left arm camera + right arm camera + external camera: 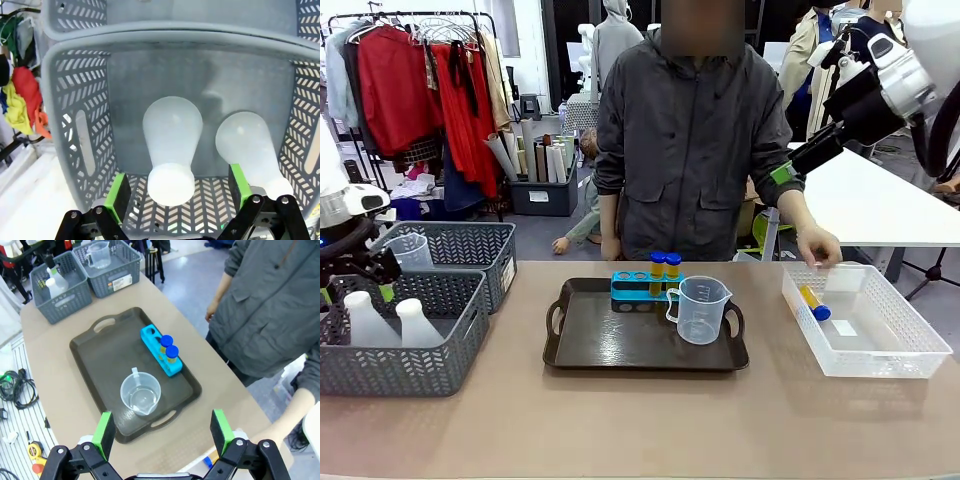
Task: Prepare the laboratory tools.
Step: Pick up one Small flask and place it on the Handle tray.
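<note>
**Front view:** a dark brown handled tray (620, 362) sits mid-table, with bare tabletop along its near edge and on both sides. At the tray's far edge stands a small blue holed tube rack (632, 290) holding 2 yellow-filled blue-capped test tubes (665, 268). A clear plastic handled measuring beaker (700, 310) stands just beside the rack, toward the right handle. At right, a clear white crate (910, 355) holds 1 more such tube (813, 302) lying flat, and a person's hand (818, 245) rests at the crate's far rim. At left, the near grey mesh basket (410, 370) holds 2 translucent white conical flasks (365, 322). The far grey mesh basket (470, 245) holds a second clear beaker (412, 250). The left arm (350, 210) hangs over the near basket. The right arm (880, 90) is raised at upper right, well clear of the table.

**Left wrist view:** the left gripper (172, 200) is spread wide and holds nothing. 1 flask's cap appears between its green pads (118, 196), touching neither.

**Right wrist view:** the right gripper (162, 432) gapes wide and empty, high above the tray's rim.
</note>
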Motion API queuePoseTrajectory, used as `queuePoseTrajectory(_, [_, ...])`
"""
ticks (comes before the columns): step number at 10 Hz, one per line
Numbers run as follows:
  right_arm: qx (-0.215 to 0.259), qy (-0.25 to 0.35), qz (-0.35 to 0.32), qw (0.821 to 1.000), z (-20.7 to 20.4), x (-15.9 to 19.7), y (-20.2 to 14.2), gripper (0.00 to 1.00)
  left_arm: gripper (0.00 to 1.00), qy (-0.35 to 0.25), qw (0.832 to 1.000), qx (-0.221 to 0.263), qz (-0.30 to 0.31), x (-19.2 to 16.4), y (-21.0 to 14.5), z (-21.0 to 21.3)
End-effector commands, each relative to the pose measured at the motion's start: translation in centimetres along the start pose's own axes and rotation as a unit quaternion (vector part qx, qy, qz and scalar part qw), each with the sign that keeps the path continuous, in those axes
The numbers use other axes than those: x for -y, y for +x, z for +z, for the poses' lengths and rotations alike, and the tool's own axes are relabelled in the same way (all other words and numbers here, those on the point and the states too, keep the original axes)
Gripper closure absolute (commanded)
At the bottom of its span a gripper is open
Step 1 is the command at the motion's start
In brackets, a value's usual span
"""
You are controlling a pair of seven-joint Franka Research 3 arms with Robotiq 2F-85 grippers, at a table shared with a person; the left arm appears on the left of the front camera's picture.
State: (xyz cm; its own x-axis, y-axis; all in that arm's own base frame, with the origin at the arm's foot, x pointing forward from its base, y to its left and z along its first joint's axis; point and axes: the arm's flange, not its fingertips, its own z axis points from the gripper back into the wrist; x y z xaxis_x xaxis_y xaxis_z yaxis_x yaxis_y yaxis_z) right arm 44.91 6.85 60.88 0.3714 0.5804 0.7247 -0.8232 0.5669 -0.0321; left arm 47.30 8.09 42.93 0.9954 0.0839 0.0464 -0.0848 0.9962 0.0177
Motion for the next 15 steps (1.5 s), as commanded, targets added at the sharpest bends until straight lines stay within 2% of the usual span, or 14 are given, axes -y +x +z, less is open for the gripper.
queuePoseTrajectory(1, [0.015,0.009,-0.006,1.000,0.0,0.1,0.2,0.00,0.00,-0.009,1.000,0.004,0.008,-0.2,-0.3,-0.3])
queuePoseTrajectory(3, [0.015,0.009,-0.006,1.000,0.0,0.1,0.2,0.00,0.00,-0.010,1.000,0.002,0.007,-0.2,0.2,-0.9])
queuePoseTrajectory(8, [0.015,0.009,-0.006,1.000,0.0,0.1,0.2,0.00,0.96,-0.010,1.000,0.000,0.016,-0.3,0.2,-0.6])
queuePoseTrajectory(9, [0.015,0.009,-0.006,1.000,0.0,0.1,0.2,0.00,1.00,-0.010,1.000,0.000,0.017,-0.3,0.0,-0.6])
queuePoseTrajectory(12, [0.015,0.009,-0.006,1.000,0.0,0.1,0.2,0.00,1.00,-0.019,1.000,0.011,0.016,-0.2,-0.1,0.1])
queuePoseTrajectory(14, [0.015,0.009,-0.006,1.000,0.0,0.1,0.2,0.00,1.00,-0.021,1.000,0.019,0.003,1.2,-0.1,3.6])
queuePoseTrajectory(15, [0.015,0.009,-0.006,1.000,0.0,0.1,0.2,0.00,1.00,0.000,1.000,0.010,-0.012,1.8,0.1,6.2])
